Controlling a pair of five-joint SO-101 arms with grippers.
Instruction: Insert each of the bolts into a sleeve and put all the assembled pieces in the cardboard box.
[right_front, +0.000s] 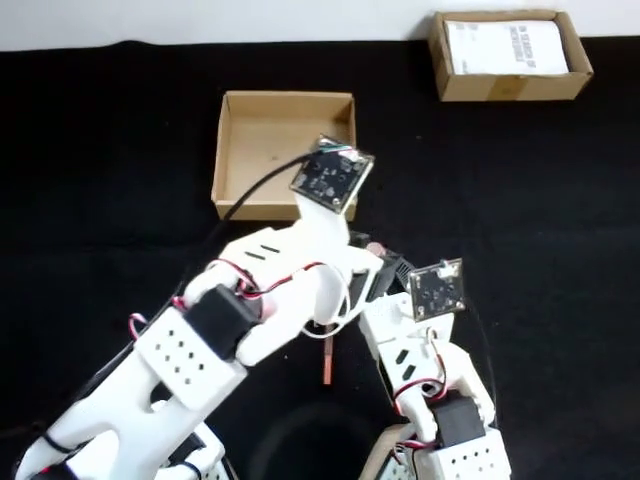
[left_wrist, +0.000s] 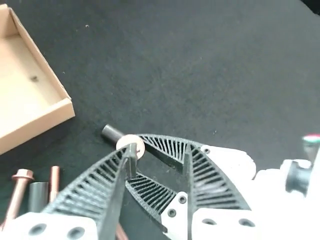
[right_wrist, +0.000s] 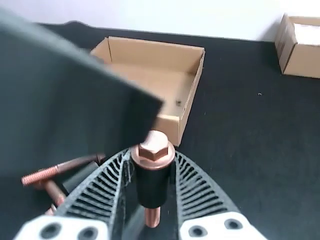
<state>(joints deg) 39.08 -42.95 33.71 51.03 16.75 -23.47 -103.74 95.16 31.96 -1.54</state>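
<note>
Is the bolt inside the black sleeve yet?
In. The bolt pokes out both ends of the sleeve held by the right gripper.

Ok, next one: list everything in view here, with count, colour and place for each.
table: one, black cloth.
cardboard box: one, brown, open, mid-table.
second box: one, brown, far right corner, white paper inside.
loose bolts: at least two, copper, on the table.
loose sleeves: at least two, dark, one between two bolts.
sleeved bolt: one, copper in black, in the right gripper.
left gripper: one, black and white, close to the right gripper.
right gripper: one, black and white, shut on the sleeved bolt.
</note>
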